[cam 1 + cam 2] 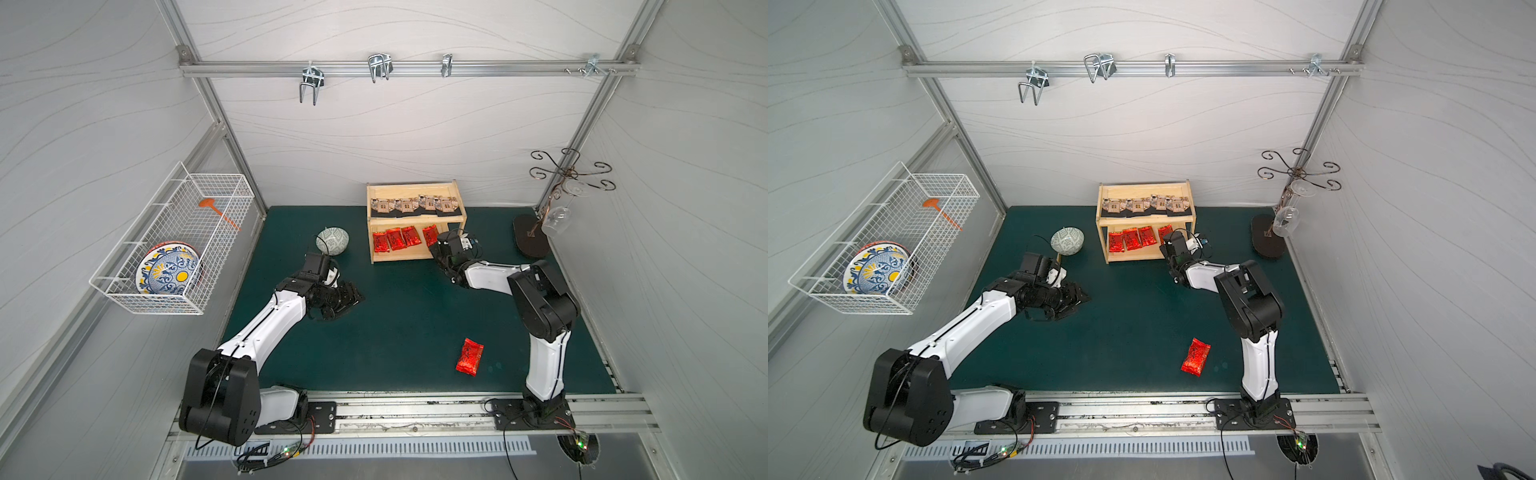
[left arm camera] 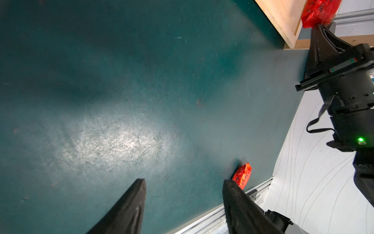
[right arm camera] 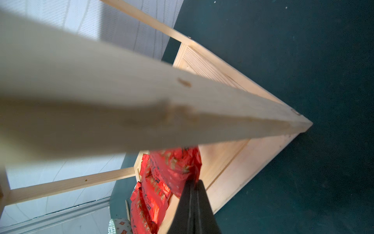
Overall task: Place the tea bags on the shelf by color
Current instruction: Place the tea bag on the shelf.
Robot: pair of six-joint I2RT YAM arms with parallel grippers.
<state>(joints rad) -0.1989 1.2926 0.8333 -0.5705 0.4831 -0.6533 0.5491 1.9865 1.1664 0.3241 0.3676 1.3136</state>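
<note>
Pinching the fourth red sachet (image 3: 176, 166) by one end, the right gripper (image 3: 193, 183) reaches in under the top rail of the shelf (image 1: 415, 257). Its jaws are closed flat on the foil, so the packet hangs ahead of the fingertips and can enter the lower tier without the arm striking the wood. Whether the sachet already rests on the board cannot be told.

On that lower tier, three red sachets (image 1: 395, 240) lie side by side on the bowl side of the held one. The open space at the end of the row looks like the spot meant for it. On the upper tier, four beige packets (image 1: 415, 205) overlap in a row, keeping the two colours on separate levels as the task asks.

The left gripper (image 2: 183, 182) hangs low over the green mat (image 1: 415, 316), jaws well apart with nothing between them. It is clear of the shelf, which gives the other arm room.

One last red sachet (image 1: 470, 357) lies alone on the mat near the front edge, well apart from the shelf and nearer the right arm's base. It appears to be the only tea bag not yet shelved. A patterned bowl (image 1: 332, 240) sits near the shelf, uninvolved.
</note>
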